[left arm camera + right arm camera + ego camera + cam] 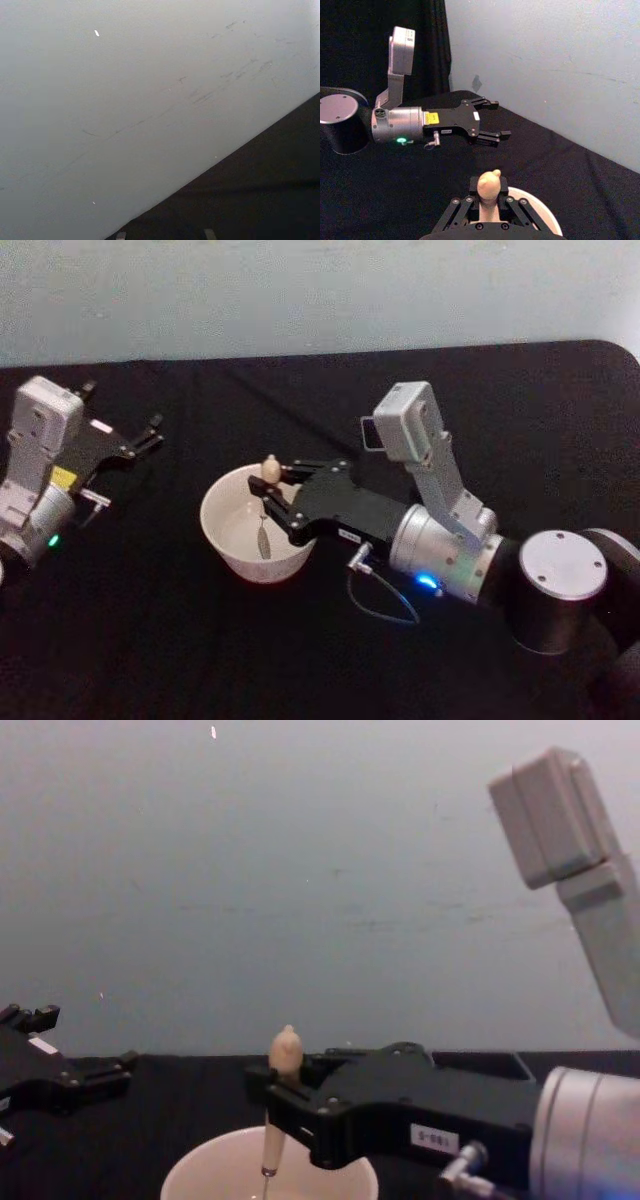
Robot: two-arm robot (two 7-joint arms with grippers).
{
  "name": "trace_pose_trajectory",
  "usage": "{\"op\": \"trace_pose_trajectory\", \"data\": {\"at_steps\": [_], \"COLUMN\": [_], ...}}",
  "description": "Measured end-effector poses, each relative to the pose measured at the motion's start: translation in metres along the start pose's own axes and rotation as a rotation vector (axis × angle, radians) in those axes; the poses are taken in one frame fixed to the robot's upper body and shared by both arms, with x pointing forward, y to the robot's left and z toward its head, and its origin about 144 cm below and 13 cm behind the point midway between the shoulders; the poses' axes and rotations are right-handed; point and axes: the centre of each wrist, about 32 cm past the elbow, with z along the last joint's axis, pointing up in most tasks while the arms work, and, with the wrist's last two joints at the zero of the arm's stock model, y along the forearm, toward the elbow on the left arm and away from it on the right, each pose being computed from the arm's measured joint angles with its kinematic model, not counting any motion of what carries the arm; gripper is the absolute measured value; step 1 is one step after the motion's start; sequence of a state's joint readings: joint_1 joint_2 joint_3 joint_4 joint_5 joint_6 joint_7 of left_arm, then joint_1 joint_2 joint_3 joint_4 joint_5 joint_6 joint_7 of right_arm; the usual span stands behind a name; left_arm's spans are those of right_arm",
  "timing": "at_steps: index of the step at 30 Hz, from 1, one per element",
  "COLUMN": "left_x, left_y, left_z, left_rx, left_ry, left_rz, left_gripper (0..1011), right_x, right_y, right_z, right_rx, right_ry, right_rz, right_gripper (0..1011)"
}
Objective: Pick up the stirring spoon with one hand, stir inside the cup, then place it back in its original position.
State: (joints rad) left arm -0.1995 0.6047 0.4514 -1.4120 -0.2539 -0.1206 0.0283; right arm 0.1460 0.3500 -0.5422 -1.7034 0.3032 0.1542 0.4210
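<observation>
Chest view: cup (210, 1167) base, stirring spoon (285, 1056) bowl cut off below.

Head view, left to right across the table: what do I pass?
Left claw, open → cup → right arm's wrist camera → right arm's round joint cap. The right claw, shut on the stirring spoon, overlaps the cup, so both are left out.

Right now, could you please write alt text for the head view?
The right hand holds the spoon upright in the white cup, mid-table on black cloth. The left hand lies open at the left, away from the cup.
</observation>
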Motion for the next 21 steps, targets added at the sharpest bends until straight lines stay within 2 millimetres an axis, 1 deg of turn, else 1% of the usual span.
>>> {"op": "trace_pose_trajectory", "data": {"at_steps": [12, 21], "left_x": [0.0, 0.0], "left_y": [0.0, 0.0], "left_z": [0.0, 0.0], "left_rx": [0.0, 0.0], "left_ry": [0.0, 0.0], "left_rz": [0.0, 0.0], "left_gripper": [1001, 1001], "right_x": [0.006, 0.013], "right_y": [0.018, 0.019], "right_z": [0.0, 0.0], "right_rx": [-0.001, 0.0], "right_ry": [-0.006, -0.006], "right_rz": [-0.046, -0.078], "right_gripper": [197, 197]}}
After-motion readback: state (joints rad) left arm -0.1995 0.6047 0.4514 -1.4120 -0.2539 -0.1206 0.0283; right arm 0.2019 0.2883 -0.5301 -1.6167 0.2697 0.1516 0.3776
